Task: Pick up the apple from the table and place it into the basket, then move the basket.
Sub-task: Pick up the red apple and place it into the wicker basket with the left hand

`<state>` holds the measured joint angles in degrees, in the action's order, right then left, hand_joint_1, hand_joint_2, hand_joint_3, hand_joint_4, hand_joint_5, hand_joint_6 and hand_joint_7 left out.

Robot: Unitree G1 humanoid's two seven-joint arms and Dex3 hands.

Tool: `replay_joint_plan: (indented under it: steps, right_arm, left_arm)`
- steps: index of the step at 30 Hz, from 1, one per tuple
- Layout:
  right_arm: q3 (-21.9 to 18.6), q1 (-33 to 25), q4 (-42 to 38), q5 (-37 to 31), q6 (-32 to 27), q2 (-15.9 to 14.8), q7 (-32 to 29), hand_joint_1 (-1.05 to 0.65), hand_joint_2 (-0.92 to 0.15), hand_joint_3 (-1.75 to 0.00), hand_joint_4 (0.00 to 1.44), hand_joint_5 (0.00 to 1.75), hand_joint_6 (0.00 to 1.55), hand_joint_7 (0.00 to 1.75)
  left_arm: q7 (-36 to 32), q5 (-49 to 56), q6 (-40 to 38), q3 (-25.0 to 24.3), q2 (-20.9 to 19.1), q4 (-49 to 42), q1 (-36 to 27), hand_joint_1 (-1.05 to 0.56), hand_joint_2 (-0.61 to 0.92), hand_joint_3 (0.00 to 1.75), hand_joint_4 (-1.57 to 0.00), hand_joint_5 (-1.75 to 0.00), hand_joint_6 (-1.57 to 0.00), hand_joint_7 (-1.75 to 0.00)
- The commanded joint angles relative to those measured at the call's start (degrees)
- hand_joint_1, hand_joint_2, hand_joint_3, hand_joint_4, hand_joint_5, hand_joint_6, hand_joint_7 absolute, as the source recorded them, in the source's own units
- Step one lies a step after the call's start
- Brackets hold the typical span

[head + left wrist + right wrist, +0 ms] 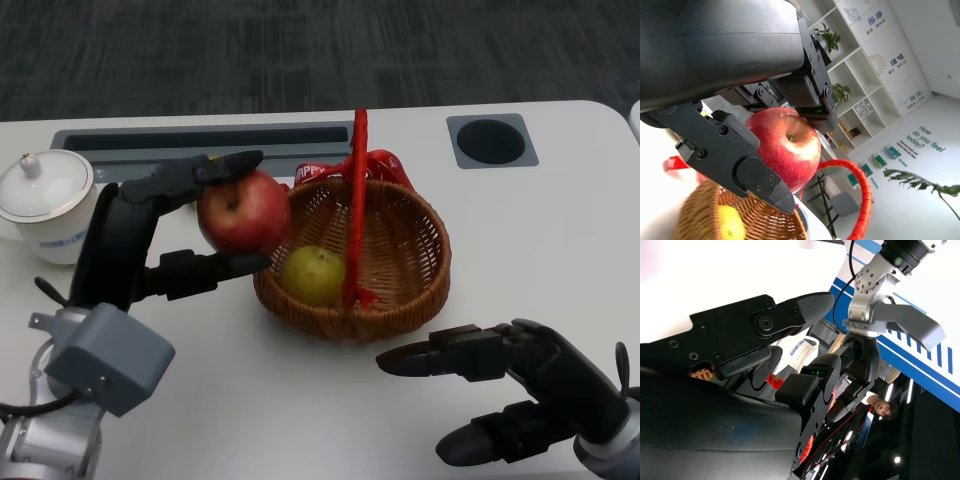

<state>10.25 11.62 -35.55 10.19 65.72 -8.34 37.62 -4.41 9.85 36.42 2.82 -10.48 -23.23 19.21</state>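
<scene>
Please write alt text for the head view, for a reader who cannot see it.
The left hand holds a red apple at the rim of a wicker basket, which already contains a yellow-green fruit. The right hand is open nearby.

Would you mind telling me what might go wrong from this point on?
The left hand holds the red apple at the basket's rim, not over its middle; released here, it might roll onto the table. Moving inward, it could knock the upright red handle or land on the yellow-green fruit already inside.
</scene>
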Motion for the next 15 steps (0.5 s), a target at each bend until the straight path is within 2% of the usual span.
replay_joint_plan:
  steps: [1, 11, 15]
  right_arm:
    - [-0.08, -0.41, 0.59, 0.63, -0.26, -0.52, -0.39, -0.5, -0.92, 0.0, 0.87, 0.0, 0.78, 0.0]
    - [-0.24, -1.19, 1.77, 0.34, 0.23, -0.5, -1.14, -0.49, -0.91, 0.0, 0.88, 0.0, 0.78, 0.0]
    - [0.0, -2.08, 2.7, 0.69, -0.02, -0.43, -1.4, -0.48, -0.91, 0.0, 0.88, 0.0, 0.78, 0.0]
  left_arm:
    - [0.49, 0.0, 0.17, 0.1, 0.8, -1.94, 3.86, -0.11, 0.8, 0.0, -1.24, -0.01, -1.13, -0.01]
    - [0.5, 1.49, 1.6, 0.85, 3.62, -15.54, 12.42, -0.09, 0.79, 0.0, -1.25, 0.0, -1.15, -0.01]
    - [3.23, -0.8, 3.23, 0.55, 4.92, -22.27, 15.09, -0.09, 0.8, 0.01, -1.25, 0.0, -1.13, 0.0]
